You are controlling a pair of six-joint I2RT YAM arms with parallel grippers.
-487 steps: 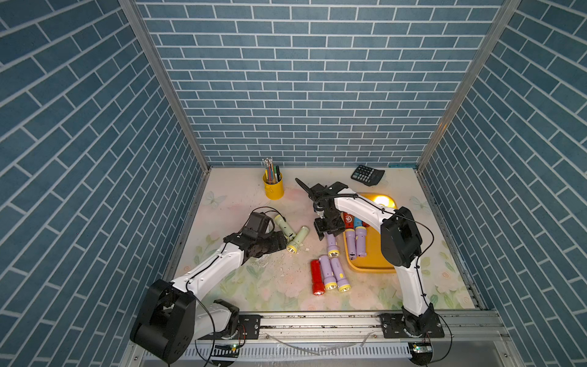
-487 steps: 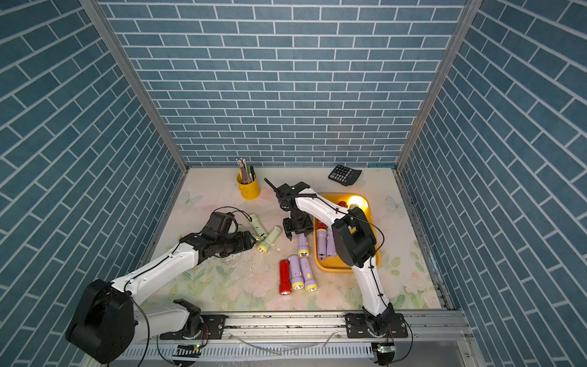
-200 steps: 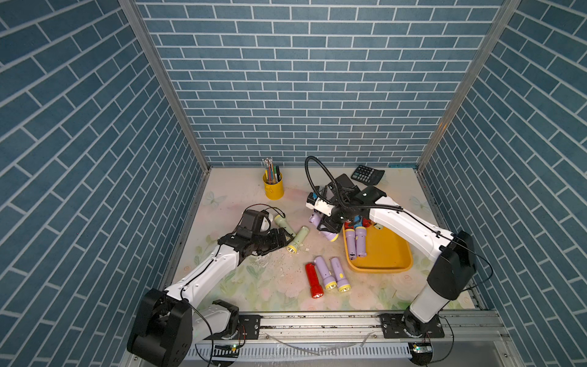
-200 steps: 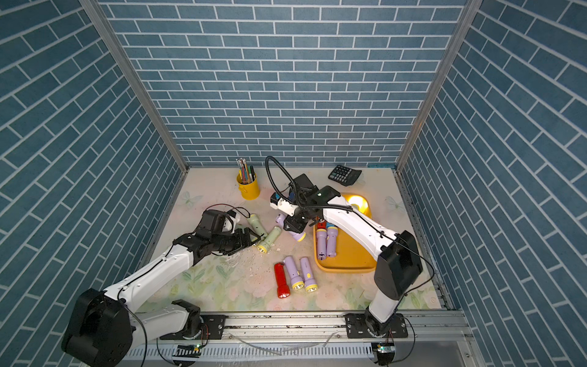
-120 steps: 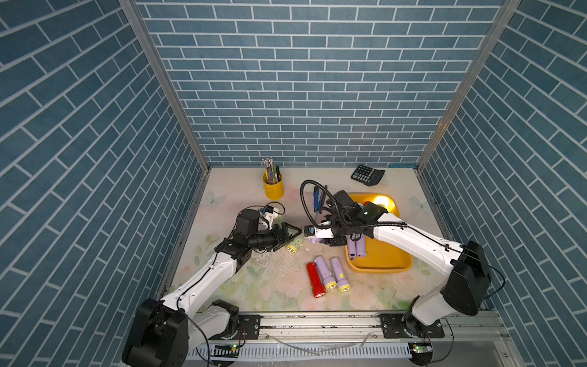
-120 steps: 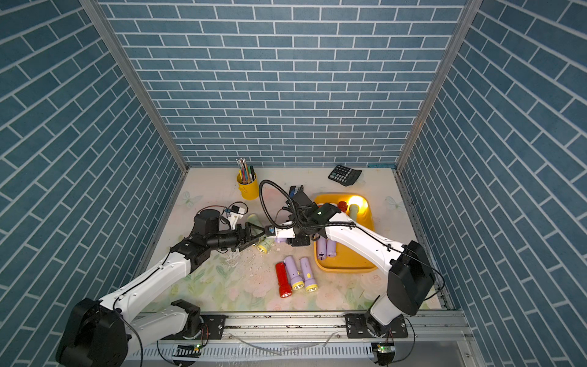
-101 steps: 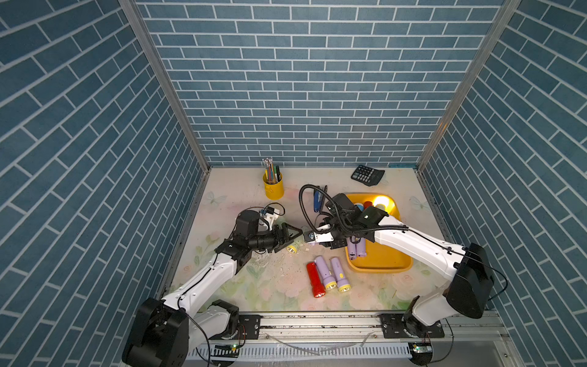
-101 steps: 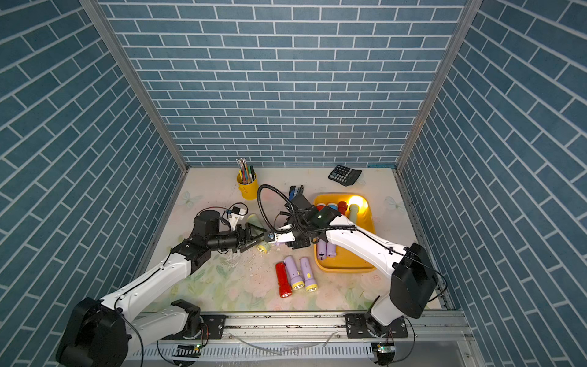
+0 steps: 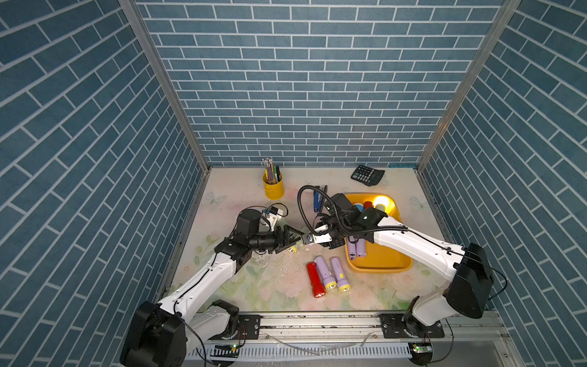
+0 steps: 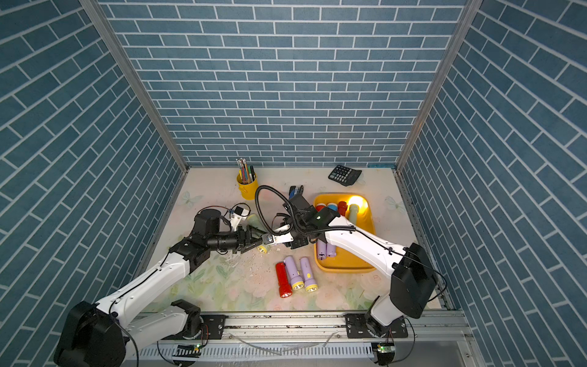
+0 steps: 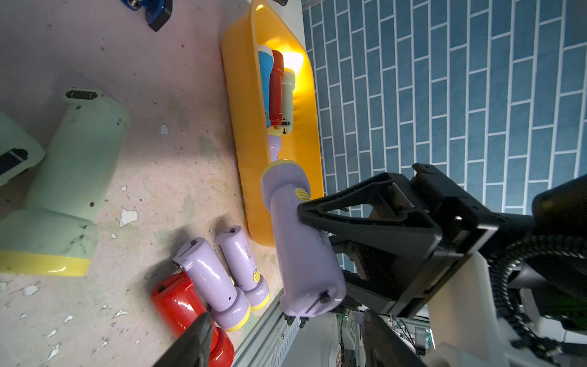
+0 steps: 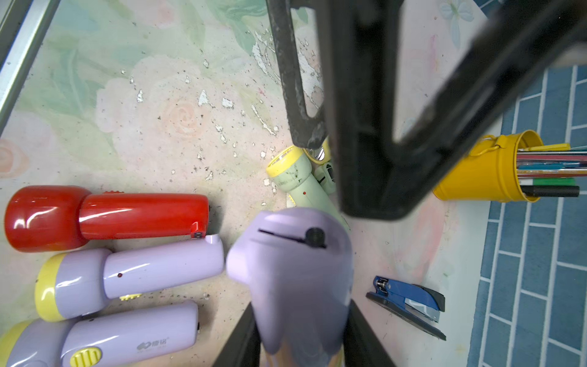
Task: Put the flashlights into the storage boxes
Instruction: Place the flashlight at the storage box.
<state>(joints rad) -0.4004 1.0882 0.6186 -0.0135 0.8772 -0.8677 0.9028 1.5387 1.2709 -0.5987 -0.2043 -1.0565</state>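
The right gripper [image 12: 301, 321] is pressed together on a lilac flashlight [image 11: 301, 248] and holds it in the air. It hangs above the table, just beside the wall of the orange-yellow tray [image 9: 378, 264] that faces the left arm. The grip is across the body, close to the yellow switch. The head with the yellow ring points toward the tray, and the flat tail end points toward the left gripper [image 11: 286, 314]. The jaws of the left gripper are spread wide, one on each side of this tail end (whether they touch it, I cannot tell).

At the far end of the tray a blue flashlight [image 9: 359, 208], a red flashlight [image 9: 367, 205] and a pale flashlight [image 9: 380, 209] lie side by side. The pale one is switched on and throws a warm glow on the tray wall. Two lilac tray flashlights [image 9: 352, 249] lie nearer the front, partly under the right arm.

On the table, near the front corner of the tray, a loose red flashlight [image 9: 313, 276] lies beside two loose lilac flashlights [image 9: 324, 271], all parallel. Two pale green flashlights [image 11: 63, 190] lie close together on the table below the grippers.

Toward the back stand a yellow pen cup [image 9: 273, 192] and a calculator [image 9: 367, 174]. A blue stapler [image 12: 403, 297] lies between the cup and the tray.
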